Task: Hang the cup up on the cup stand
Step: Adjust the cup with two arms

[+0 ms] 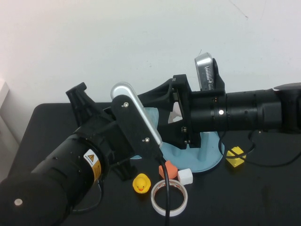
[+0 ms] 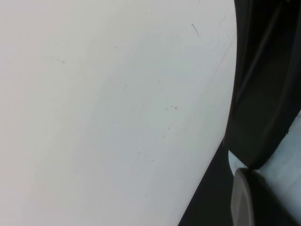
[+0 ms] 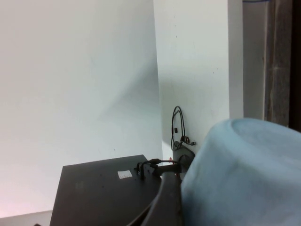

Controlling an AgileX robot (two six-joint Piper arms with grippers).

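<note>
1. The right gripper (image 1: 162, 101) reaches in level from the right side of the table and sits over the middle of it, raised above the surface
2. The cup (image 1: 151, 117) lies right at the tip of this gripper; in the high view only a strip of its light blue wall shows, between the gripper and the left arm's silver wrist camera
3. In the right wrist view the cup (image 3: 240, 174) fills the near corner as a broad, pale blue curved surface, with a dark part of the gripper pressed close along its side
4. I cannot tell whether the right gripper has clamped the cup or merely stands around it
5. The cup stand (image 1: 209, 157) rests on the black table (image 1: 268, 197) just beneath and behind the right gripper; its round blue base shows, but its pegs are partly hidden by the arm
6. The left gripper (image 1: 77, 96) is lifted at the left, pointing away towards the white wall (image 1: 117, 37), closed tight and holding the cup
7. The left wrist view gives mostly wall, with a pale blue patch at one edge; I cannot tell whether that is cup or stand
8. In front of the stand lie a yellow duck (image 1: 141, 183), a tape roll (image 1: 169, 197), an orange block (image 1: 168, 170) and a white cube (image 1: 185, 176), close together
9. A yellow block (image 1: 235, 157) sits just right of the stand's base
</note>
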